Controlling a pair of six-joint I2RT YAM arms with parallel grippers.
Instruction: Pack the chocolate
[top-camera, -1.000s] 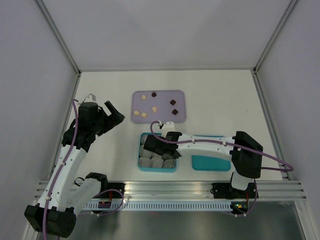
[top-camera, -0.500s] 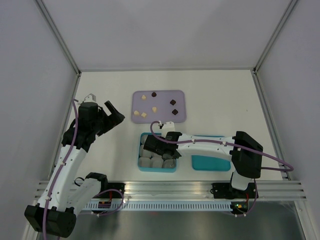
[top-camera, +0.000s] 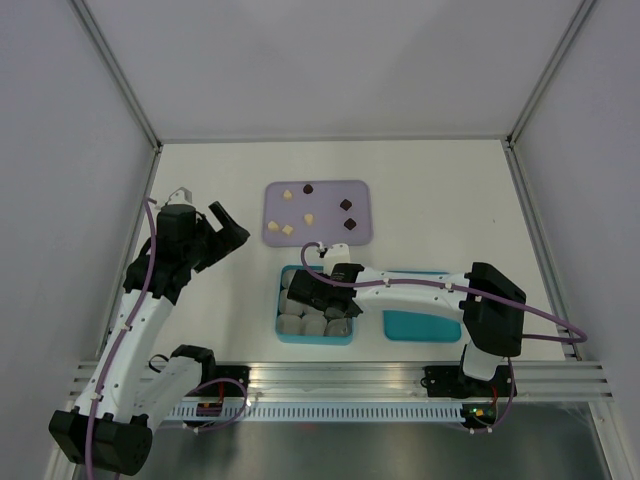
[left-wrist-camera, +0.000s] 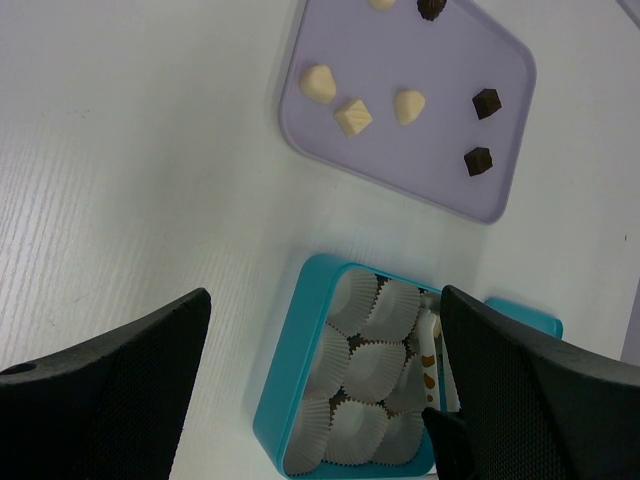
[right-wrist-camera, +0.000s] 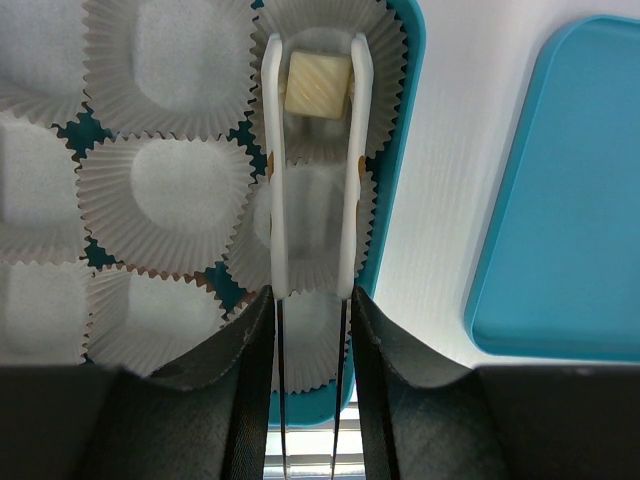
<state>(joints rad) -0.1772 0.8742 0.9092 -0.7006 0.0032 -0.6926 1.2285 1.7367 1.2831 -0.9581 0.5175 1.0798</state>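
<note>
Right arm's got a piece. Its right gripper (right-wrist-camera: 317, 70) has two thin white jaws, and in the wrist view they're clamped on both sides of one cream piece (right-wrist-camera: 318, 84). That piece sits over a paper cup, the one right up against the wall of the teal box (right-wrist-camera: 411, 90) on the side facing the flat teal lid (right-wrist-camera: 560, 200). Can't tell if it's touching the bottom of the cup or hanging just above it.

The box (top-camera: 279, 300) is packed with white paper cups (right-wrist-camera: 165, 190). Apart from the one under the jaws, every cup I can see looks bare. The lid (top-camera: 420, 325) lies flat on the worktop (top-camera: 450, 200) just beside the box.

The rest of the chocolate is on the lavender tray (top-camera: 330, 238) on the far side of the box, all scattered and none touching. There are four cream ones, like this one (left-wrist-camera: 318, 82), and three dark ones.

The left gripper (top-camera: 232, 225) is off to the side, up over the worktop left of the tray. Its black jaws are spread wide apart with nothing in them. From its own camera you look down between them at the box (left-wrist-camera: 285, 370) and the tray (left-wrist-camera: 500, 190).
</note>
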